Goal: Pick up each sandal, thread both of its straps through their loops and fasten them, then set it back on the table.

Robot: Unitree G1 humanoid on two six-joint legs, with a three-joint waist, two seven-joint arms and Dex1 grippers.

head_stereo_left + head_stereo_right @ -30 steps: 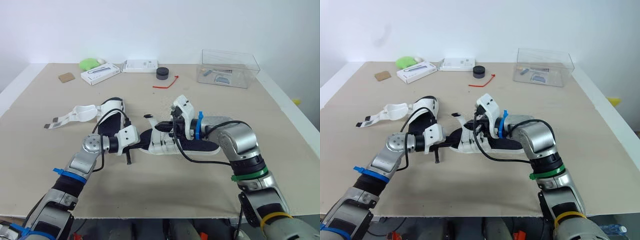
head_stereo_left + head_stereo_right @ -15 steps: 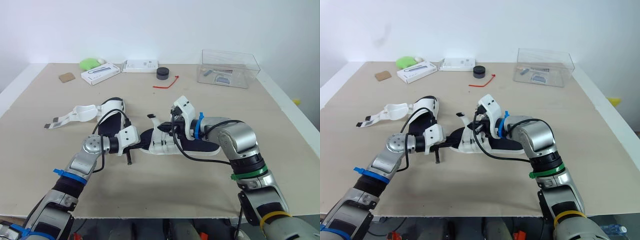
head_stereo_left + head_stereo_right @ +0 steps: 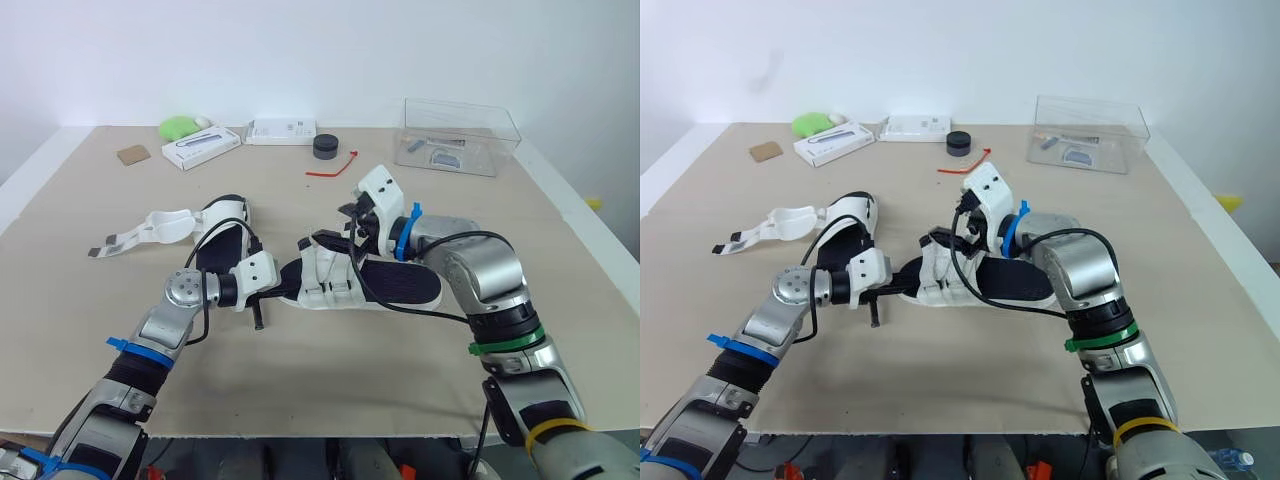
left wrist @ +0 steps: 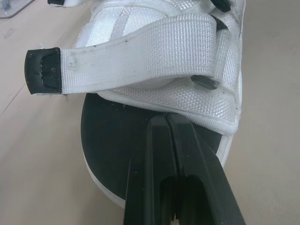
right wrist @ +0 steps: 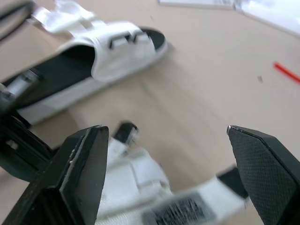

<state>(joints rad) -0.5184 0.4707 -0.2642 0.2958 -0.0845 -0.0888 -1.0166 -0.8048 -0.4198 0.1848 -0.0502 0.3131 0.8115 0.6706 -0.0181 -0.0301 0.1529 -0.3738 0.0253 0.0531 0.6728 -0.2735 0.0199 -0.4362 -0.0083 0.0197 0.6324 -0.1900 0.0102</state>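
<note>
While my left gripper (image 4: pixel 166 117) is clenched on the sandal (image 3: pixel 385 285), pinching the rim of its black sole at the left end, my right gripper (image 5: pixel 165 129) hangs released just above its white upper, fingers spread wide with nothing between them. The sandal lies lengthwise between my two arms in the middle of the table (image 3: pixel 400 370), near me. I cannot tell whether its left end is lifted clear of the surface or resting on it. The other sandal (image 3: pixel 222 225) sits just beyond my left arm, farther left, with its loose strap (image 3: pixel 135 234) trailing flat on the table.

Seen along my left fingers, a strap (image 4: pixel 140 51) of woven webbing lies across the upper, and its black tip (image 4: pixel 43 70) sticks out free past the edge. I cannot say whether it is fastened down.

I judge the sandal to be light, so a pinch on the sole rim should be enough to steady it. The sole looks firm but likely to flex, so a hold near one end may let the far end sag or swing when I lift. The webbing looks soft and floppy and will not hold a shape for threading. The black tip seems the stiffest part of the strap and the best place for my right fingers to close. From there I could steer it toward a loop, while my left grip keeps the sole from sliding. A grip on the middle of the webbing would probably just fold it.
</note>
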